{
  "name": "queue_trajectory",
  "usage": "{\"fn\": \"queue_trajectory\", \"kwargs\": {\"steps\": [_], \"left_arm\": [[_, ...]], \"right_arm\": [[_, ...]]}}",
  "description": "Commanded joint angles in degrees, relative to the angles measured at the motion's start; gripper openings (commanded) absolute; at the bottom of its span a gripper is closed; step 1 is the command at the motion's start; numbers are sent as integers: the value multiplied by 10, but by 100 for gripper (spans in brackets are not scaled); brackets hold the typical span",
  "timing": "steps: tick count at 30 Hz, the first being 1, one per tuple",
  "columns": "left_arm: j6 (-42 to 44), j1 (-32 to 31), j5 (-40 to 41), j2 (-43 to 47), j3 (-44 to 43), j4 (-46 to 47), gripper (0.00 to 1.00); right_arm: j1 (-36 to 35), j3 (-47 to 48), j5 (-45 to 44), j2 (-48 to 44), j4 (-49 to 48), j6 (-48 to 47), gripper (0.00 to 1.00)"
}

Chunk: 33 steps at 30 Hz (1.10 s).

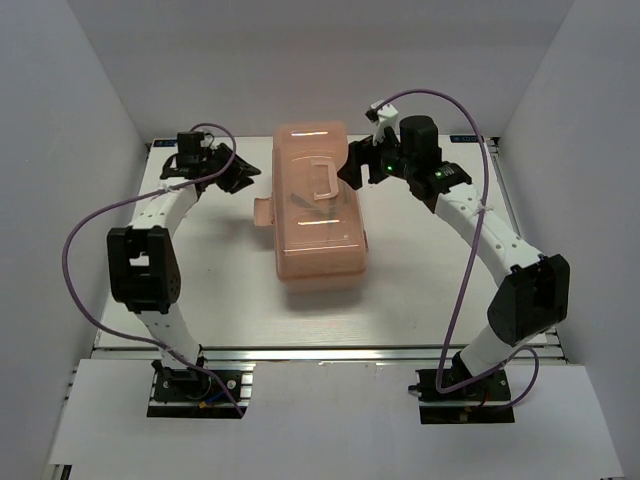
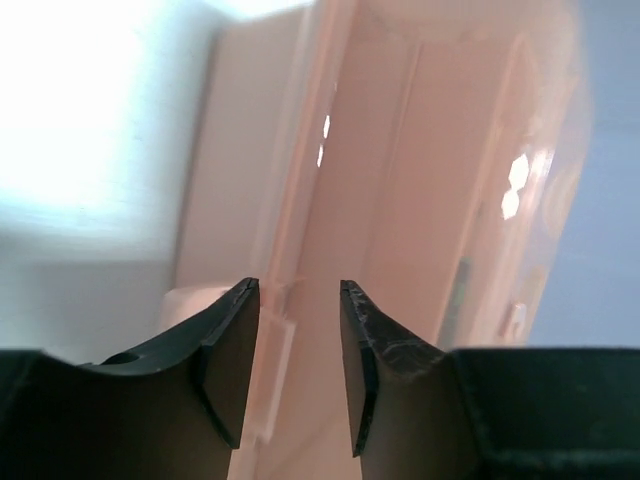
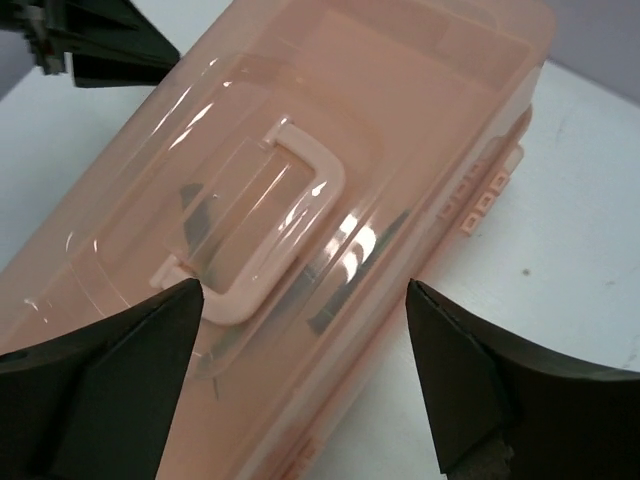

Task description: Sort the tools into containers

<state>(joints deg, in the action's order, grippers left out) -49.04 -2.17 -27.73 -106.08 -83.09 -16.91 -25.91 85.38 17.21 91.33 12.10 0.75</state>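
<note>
The salmon-pink toolbox (image 1: 318,210) lies closed in the middle of the table, its lid handle (image 1: 324,178) on top. Dark tool shapes (image 3: 350,268) show dimly through the lid; I cannot tell which tools or which compartments. My left gripper (image 1: 250,172) is at the box's far left side, jaws partly open and empty. In the left wrist view the gripper (image 2: 298,288) faces the box wall (image 2: 400,200). My right gripper (image 1: 352,165) is over the box's far right corner, open wide and empty (image 3: 305,285), with the handle (image 3: 270,225) just beyond it.
A latch tab (image 1: 262,212) sticks out of the box's left side. Small hinge lugs (image 3: 480,195) line its right edge. White walls close in the table on three sides. Purple cables loop from both arms.
</note>
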Motion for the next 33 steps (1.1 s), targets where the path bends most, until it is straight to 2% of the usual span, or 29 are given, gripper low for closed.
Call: {"fn": "queue_trajectory", "kwargs": {"steps": [1, 5, 8, 12, 15, 20, 25, 30, 33], "left_arm": [[19, 57, 73, 100, 37, -47, 49], [60, 76, 141, 170, 75, -96, 57], [76, 77, 150, 214, 140, -98, 56], [68, 77, 146, 255, 239, -73, 29], [61, 77, 133, 268, 298, -48, 21], [56, 73, 88, 251, 346, 7, 18], [55, 44, -4, 173, 325, 85, 18], [61, -11, 5, 90, 243, 76, 18], [53, -16, 9, 51, 224, 75, 16]], "right_arm": [[1, 22, -9, 27, -23, 86, 89], [2, 18, -38, 46, -31, 98, 89], [2, 29, -33, 69, -28, 108, 89], [-4, 43, -21, 96, -35, 129, 89], [-9, 44, -20, 103, -36, 133, 89], [-12, 33, -23, 107, -36, 143, 89], [-19, 29, -27, 114, -37, 142, 89], [-21, 23, -31, 112, -39, 143, 89], [-20, 19, -31, 105, -39, 139, 88]]}}
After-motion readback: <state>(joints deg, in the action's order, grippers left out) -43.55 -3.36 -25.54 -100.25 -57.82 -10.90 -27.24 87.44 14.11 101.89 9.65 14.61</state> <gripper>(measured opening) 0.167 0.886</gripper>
